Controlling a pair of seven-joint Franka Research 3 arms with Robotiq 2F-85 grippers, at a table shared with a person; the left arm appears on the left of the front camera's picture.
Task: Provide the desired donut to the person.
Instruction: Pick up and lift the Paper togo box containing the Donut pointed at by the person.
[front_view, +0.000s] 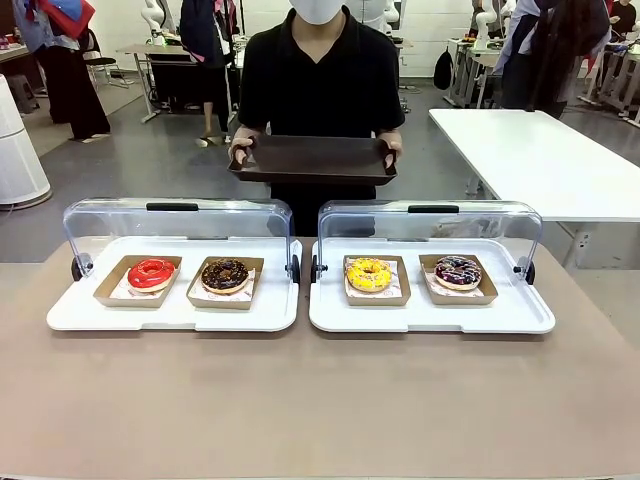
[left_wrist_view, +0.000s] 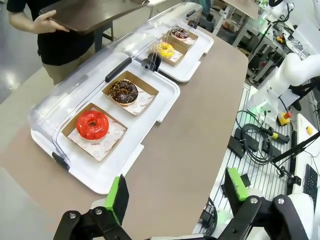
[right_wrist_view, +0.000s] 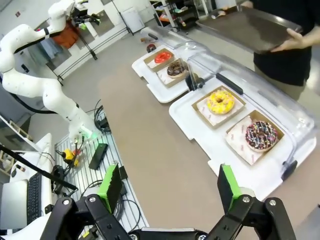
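Person (front_view: 318, 85) holds a brown tray (front_view: 312, 158) level beyond the table (front_view: 320, 400), long axis across it. Red donut (front_view: 151, 273), chocolate donut (front_view: 225, 275), yellow donut (front_view: 369, 274) and purple donut (front_view: 458, 271) lie flat in a parallel row. Left gripper (left_wrist_view: 176, 190) and right gripper (right_wrist_view: 169, 181): jaws apart

Person (front_view: 318, 75), far side of table (front_view: 300, 400): black short-slv collared shirt, white mask. Left gripper (left_wrist_view: 176, 192): black fingers w/ green pads (left_wrist_view: 116, 196), silver screws at knuckles. Right gripper (right_wrist_view: 169, 184): same build, black, green pads, silver screws. Arms white, rounded segs: left arm (right_wrist_view: 35, 75), right arm (left_wrist_view: 295, 70), both off table's near side.
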